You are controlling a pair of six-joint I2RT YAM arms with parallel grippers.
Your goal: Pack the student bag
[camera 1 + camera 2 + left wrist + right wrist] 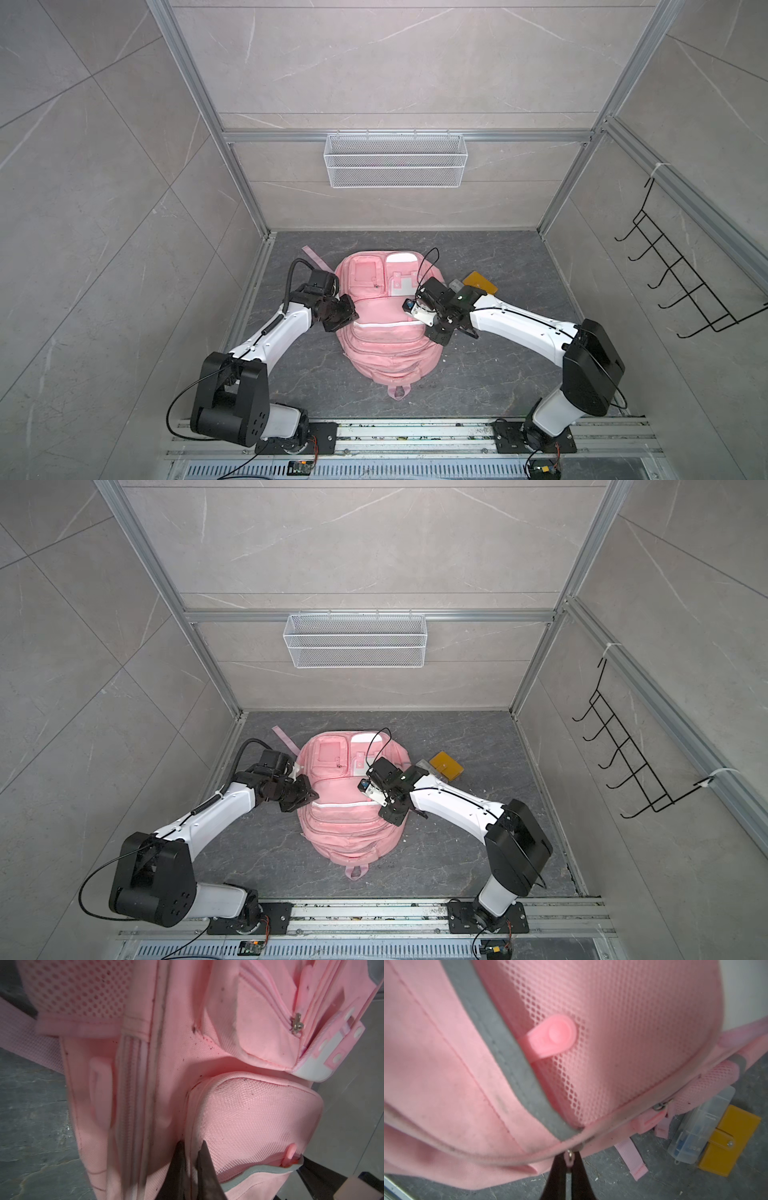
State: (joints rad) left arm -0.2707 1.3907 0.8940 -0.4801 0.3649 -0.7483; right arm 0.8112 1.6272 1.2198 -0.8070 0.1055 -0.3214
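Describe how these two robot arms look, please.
The left arm and right arm match: smooth white shells between bulky black joint housings, on black base plates. Black cables loop alongside. The fingers are dark, tapered, pointed wedges.

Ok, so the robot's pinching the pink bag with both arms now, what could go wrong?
1. The zip pull in the right jaws is tiny, so it may slip out when tugged.
2. The left jaws pinch only a thin fold of the student bag beside its mesh pocket; if that slips, the bag might slide instead of unzipping.
3. A sliding bag could shove the clear case and yellow wallet lying beside it.
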